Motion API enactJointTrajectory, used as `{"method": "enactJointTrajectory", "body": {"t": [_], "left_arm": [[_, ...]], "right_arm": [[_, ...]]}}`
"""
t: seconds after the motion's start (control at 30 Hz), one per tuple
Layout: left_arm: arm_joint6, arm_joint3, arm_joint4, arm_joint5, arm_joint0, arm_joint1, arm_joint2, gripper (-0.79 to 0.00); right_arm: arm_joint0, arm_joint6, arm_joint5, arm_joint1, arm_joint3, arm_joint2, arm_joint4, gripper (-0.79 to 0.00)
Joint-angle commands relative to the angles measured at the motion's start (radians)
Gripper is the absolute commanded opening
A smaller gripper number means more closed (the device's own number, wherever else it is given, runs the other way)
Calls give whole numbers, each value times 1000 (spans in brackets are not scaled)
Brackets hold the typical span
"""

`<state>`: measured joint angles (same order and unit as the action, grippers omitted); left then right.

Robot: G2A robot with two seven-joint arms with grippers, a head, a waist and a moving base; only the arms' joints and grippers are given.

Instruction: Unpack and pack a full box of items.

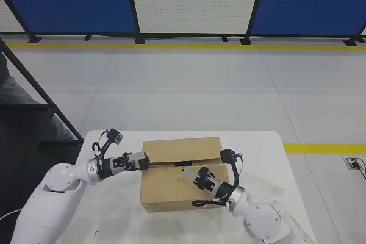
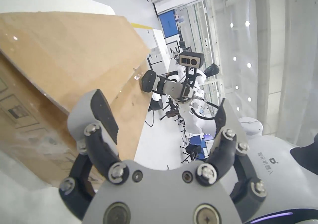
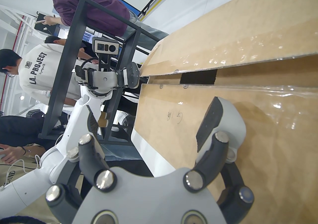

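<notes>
box on table, flaps nearly closed | left gripper spread at seam's end; right gripper spread over near flap | step: probably opening flaps | tip: hook 1 finger under each flap edge; lift slowly outward

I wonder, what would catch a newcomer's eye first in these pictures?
First, the big cardboard box in the middle of the white table, its two top flaps shut except for a dark slot at the seam. Then the two open grippers working on it: the left gripper at the seam's left end, and the right gripper over the near flap.
</notes>
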<state>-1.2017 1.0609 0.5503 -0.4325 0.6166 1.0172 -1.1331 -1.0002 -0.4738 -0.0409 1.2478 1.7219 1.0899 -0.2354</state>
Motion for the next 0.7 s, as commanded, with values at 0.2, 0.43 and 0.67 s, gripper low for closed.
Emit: {"method": "enactJointTrajectory", "body": {"t": [0.2,0.43,0.67], "left_arm": [[-37,-59,-11,31,-36,11,32,0],[-38,-94,-2,56,-59,24,55,0],[-52,-116,7,86,-73,32,66,0]], "right_arm": [[-15,12,33,1,11,10,-4,0],[-18,9,40,3,13,14,-8,0],[-24,13,52,4,21,21,-12,0]]}}
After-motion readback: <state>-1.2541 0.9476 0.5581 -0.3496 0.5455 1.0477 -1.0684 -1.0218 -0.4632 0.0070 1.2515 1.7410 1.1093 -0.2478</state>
